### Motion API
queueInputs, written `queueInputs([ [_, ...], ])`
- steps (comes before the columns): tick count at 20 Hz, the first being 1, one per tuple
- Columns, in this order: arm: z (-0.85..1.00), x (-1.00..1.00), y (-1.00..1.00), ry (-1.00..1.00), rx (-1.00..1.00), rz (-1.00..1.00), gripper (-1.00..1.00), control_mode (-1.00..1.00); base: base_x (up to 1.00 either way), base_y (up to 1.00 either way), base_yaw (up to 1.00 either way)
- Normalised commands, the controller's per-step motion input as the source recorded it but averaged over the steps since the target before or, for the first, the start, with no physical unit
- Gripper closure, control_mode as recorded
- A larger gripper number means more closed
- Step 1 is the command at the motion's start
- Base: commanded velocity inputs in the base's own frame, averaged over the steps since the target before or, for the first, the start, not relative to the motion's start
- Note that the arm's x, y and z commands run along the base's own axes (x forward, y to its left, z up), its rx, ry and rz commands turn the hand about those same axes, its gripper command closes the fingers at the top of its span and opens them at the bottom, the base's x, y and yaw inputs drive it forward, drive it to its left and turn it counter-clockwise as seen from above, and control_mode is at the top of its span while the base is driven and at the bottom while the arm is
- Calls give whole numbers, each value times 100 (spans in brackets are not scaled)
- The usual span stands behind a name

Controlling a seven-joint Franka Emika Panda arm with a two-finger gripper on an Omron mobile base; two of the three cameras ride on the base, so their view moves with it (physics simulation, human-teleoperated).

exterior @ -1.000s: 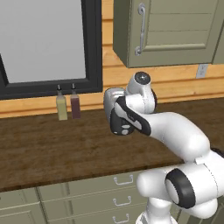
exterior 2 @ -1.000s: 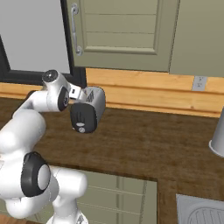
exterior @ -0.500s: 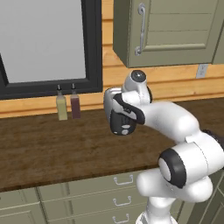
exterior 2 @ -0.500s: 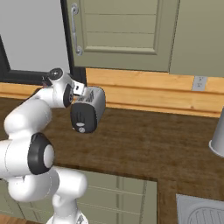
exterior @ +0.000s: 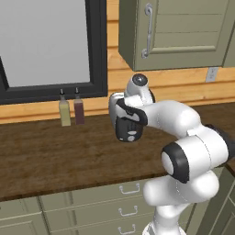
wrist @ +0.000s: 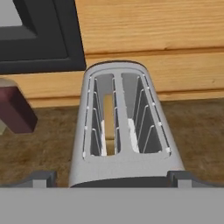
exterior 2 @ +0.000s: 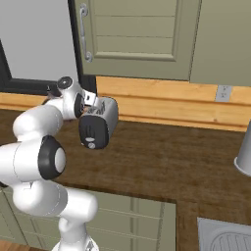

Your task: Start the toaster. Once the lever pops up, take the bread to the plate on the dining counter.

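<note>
Small rounded silver two-slot toaster (wrist: 124, 131) near the back edge of the dark wood countertop (exterior: 55, 156); two-finger gripper (wrist: 111, 177), fingers spread wide and empty, directly above its black lever end, looking along the slots; thin tan bread slice (wrist: 108, 122) down in the left-hand slot.

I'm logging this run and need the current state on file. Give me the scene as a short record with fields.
toaster: silver, on the dark wood countertop, black end panel facing the robot
bread: tan slice standing in the left slot, hand view
gripper: open, tips wide apart, hovering above the toaster's near end
bottles: two, left of the toaster below the window
</note>
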Motion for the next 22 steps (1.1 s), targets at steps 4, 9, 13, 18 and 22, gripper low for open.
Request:
queueInputs([
  [4,-25,3,0,-3,0,0,-100,-100,0,0,0],
  [9,-5,24,0,-1,0,0,-100,-100,0,0,0],
  [13,0,34,0,0,0,0,-100,-100,0,0,0],
  [18,-1,13,0,0,0,0,-100,-100,0,0,0],
  [22,0,0,0,0,0,0,-100,-100,0,0,0],
])
